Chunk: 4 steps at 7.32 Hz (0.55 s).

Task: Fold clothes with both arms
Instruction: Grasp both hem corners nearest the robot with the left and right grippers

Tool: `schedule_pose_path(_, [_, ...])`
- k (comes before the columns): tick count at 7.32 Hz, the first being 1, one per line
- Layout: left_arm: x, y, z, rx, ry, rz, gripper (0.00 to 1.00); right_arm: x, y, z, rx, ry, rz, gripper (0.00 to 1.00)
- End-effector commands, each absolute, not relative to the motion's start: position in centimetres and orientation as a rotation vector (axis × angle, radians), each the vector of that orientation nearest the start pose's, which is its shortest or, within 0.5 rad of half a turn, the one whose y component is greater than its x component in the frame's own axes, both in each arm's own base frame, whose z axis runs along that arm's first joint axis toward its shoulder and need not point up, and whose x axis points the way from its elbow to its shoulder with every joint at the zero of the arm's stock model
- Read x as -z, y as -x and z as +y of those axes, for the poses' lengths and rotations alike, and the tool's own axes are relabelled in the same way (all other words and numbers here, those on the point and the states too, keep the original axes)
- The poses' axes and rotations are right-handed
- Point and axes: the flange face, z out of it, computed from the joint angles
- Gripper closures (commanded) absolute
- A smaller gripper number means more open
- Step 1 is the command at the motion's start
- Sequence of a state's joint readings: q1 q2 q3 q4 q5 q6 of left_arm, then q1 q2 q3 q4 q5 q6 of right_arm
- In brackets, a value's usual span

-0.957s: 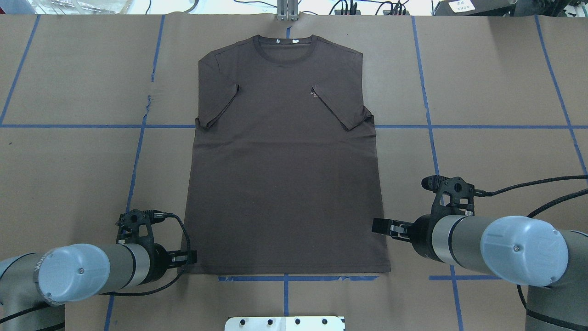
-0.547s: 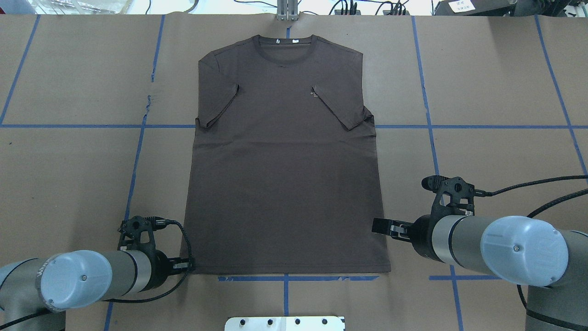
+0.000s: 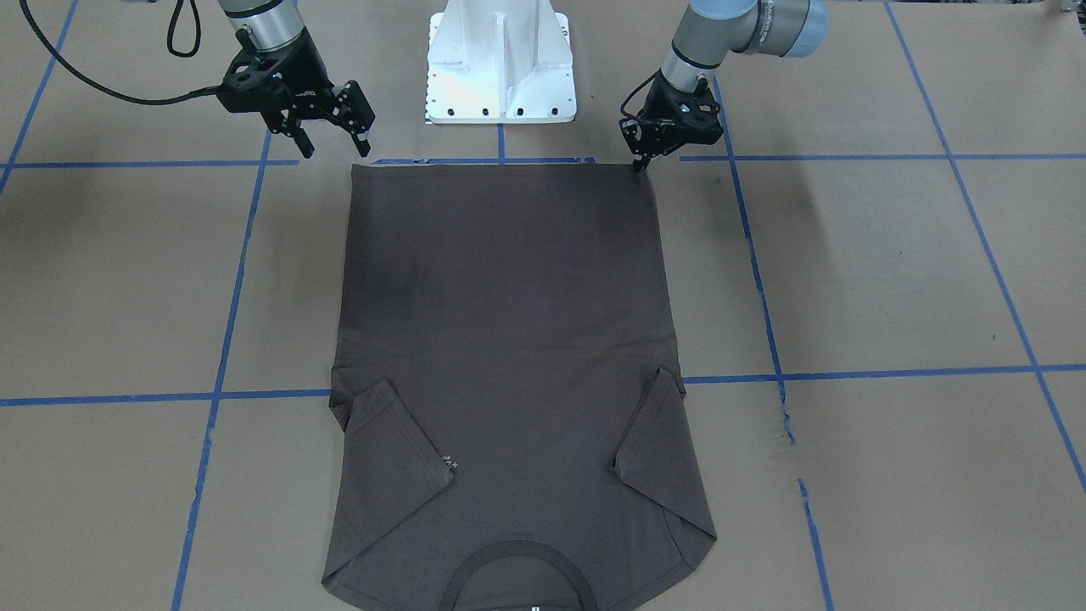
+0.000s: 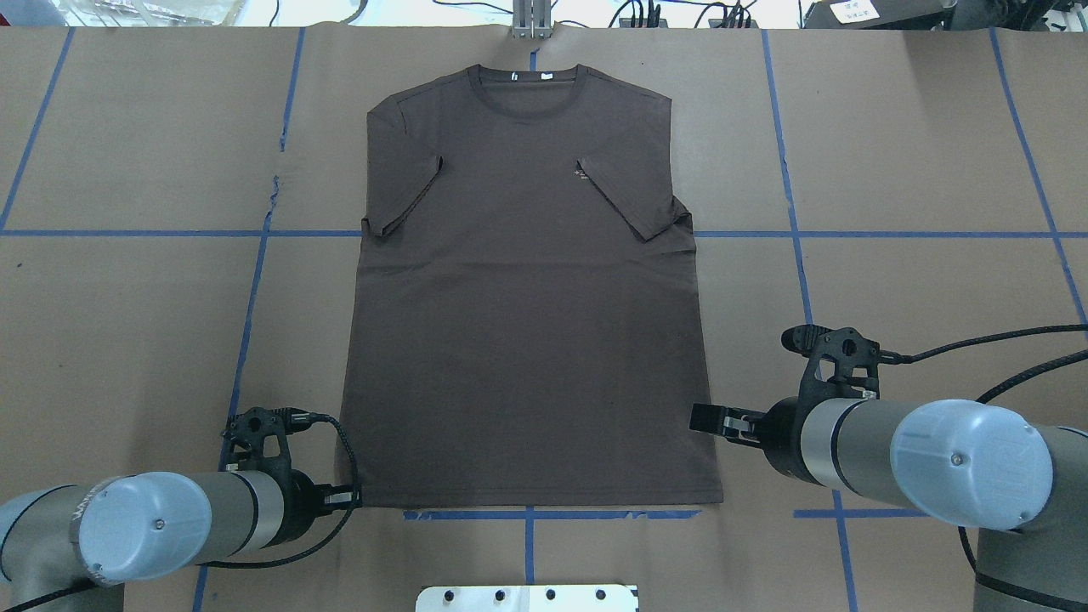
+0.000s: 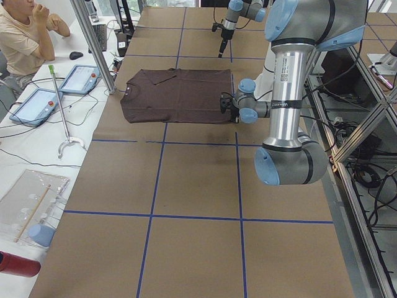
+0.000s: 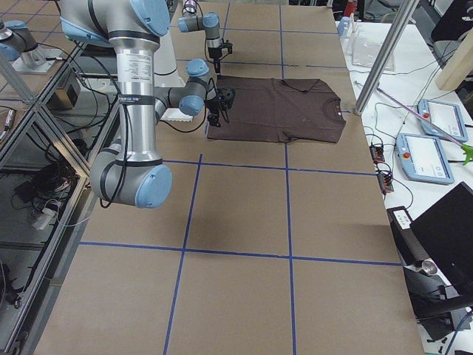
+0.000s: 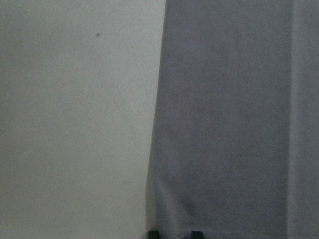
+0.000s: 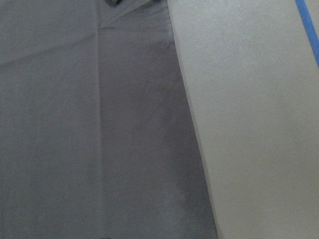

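The dark brown-grey T-shirt point(image 4: 527, 323) lies flat on the table, collar far from me, both short sleeves folded in over the chest. My left gripper point(image 4: 353, 497) is low at the hem's left corner, also seen in the front view point(image 3: 638, 163). In the left wrist view its two fingertips point(image 7: 154, 233) are at the hem edge, and it is closed on the cloth. My right gripper point(image 3: 335, 144) is open and empty, held above the table just outside the hem's right corner point(image 4: 705, 418).
Brown paper with blue tape lines point(image 4: 136, 233) covers the table. The white pedestal point(image 3: 501, 59) stands just behind the hem. An operator point(image 5: 25, 37) sits with tablets point(image 5: 77, 77) beyond the collar end.
My left gripper has moved back toward the robot's base and down, to the hem's left corner. The right arm and the shirt have not moved.
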State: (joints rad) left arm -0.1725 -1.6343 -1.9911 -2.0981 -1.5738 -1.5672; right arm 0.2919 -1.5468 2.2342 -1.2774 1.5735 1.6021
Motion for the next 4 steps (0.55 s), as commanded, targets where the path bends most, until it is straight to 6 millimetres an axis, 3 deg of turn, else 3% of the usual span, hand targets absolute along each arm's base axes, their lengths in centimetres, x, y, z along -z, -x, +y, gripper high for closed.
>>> schedule_pose_path(1, [-36.7,-47.9,-21.9,0.156,-0.093,1.018,1.00,-31.2,40.4,-24.5,-0.364,-0.093,-0.981,0.29])
schedule_pose_path(2, [-36.3,-47.8,-21.9,0.156,-0.094,1.026,1.00,-31.5,41.7,-23.0,-0.406,-0.098,-0.943,0.34])
schedule_pose_path(4, [-35.7,-47.8,-21.8,0.153,-0.093,1.040,1.00,-33.4,44.5,-19.8,-0.456,-0.136,-0.864,0.33])
